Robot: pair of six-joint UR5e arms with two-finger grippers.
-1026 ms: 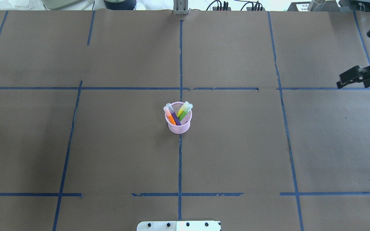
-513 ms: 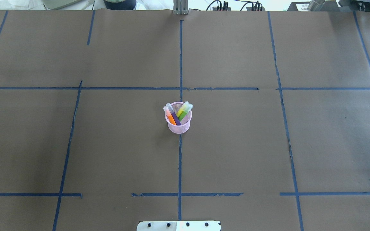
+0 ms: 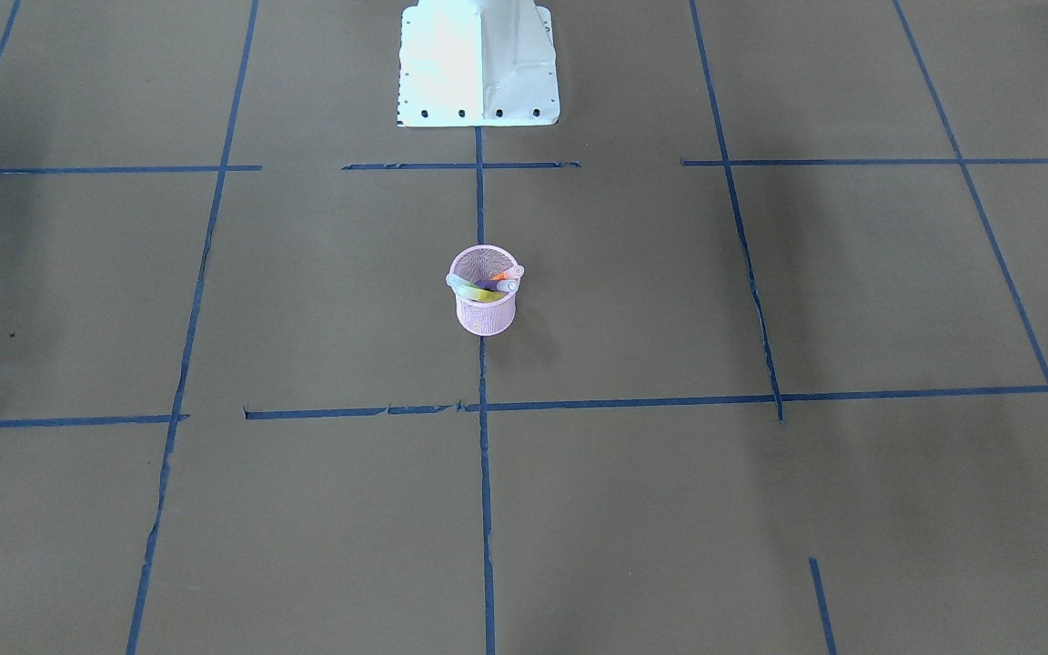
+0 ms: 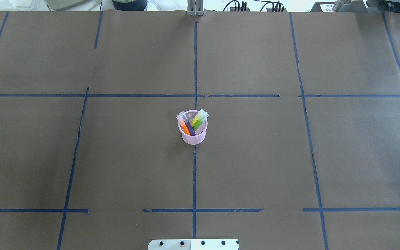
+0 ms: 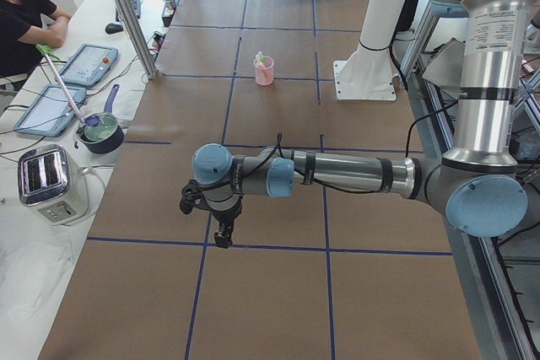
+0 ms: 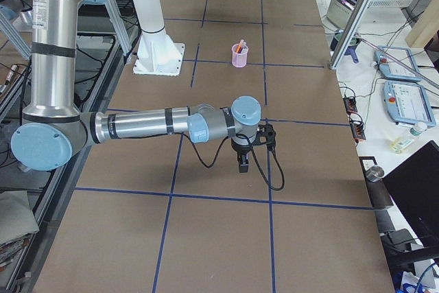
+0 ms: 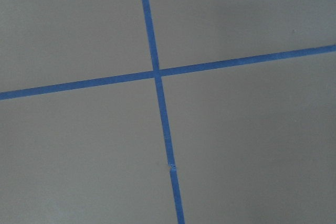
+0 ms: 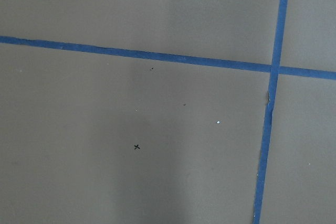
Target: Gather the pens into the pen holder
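Pink wire-mesh pen holder [image 4: 193, 138] stands upright on the table [image 4: 255, 156], on the blue tape line [image 4: 194, 173] that runs down the middle of the brown paper cover. All pens in view are inside the pen holder, cap ends up and poking over the rim:
- orange pen [image 4: 185, 129] leans to the holder's left side in the overhead view
- purple pen [image 4: 190, 128] lies against the orange one
- green pen [image 4: 197, 124] leans to the opposite side

White robot base [image 3: 478, 64] sits on the same tape line as the pen holder, apart from it.

Left end effector [image 5: 222, 238] hangs over the table, pointing down, well apart from the pen holder. Fingers spread or pressed together: cannot tell from this side view.

Right end effector [image 6: 243, 164] likewise points down, well apart from the pen holder, on its other side. Finger state: cannot tell.

Both wrist cameras show only brown paper and crossing tape.
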